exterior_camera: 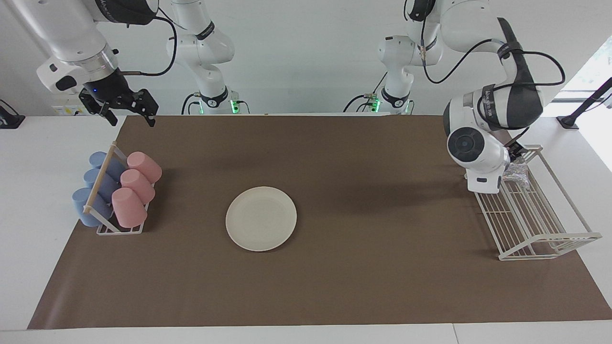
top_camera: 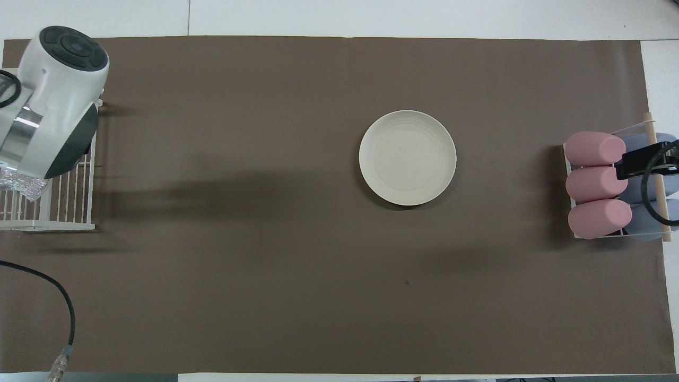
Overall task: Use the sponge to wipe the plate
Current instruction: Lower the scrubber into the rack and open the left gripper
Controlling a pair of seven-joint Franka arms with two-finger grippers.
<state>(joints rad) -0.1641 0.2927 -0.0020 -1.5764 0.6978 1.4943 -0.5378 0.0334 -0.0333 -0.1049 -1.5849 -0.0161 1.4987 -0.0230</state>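
The small silvery, crinkly soft sponge (exterior_camera: 517, 170) lies in the white wire rack (exterior_camera: 535, 224) at the left arm's end of the tabletop, light and squashy, best pinched across its middle; the left tool (exterior_camera: 516, 154) just above it, I cannot tell whether parted, and the waiting right tool (exterior_camera: 128, 114) with fingers spread, hold nothing of the round cream-white plate (exterior_camera: 261, 218) mid-tabletop.

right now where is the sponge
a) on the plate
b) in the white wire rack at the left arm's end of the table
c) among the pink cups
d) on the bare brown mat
b: the silvery sponge lies in the white wire rack at the left arm's end of the table, just under the left gripper, while the plate in the middle of the mat has nothing on it.
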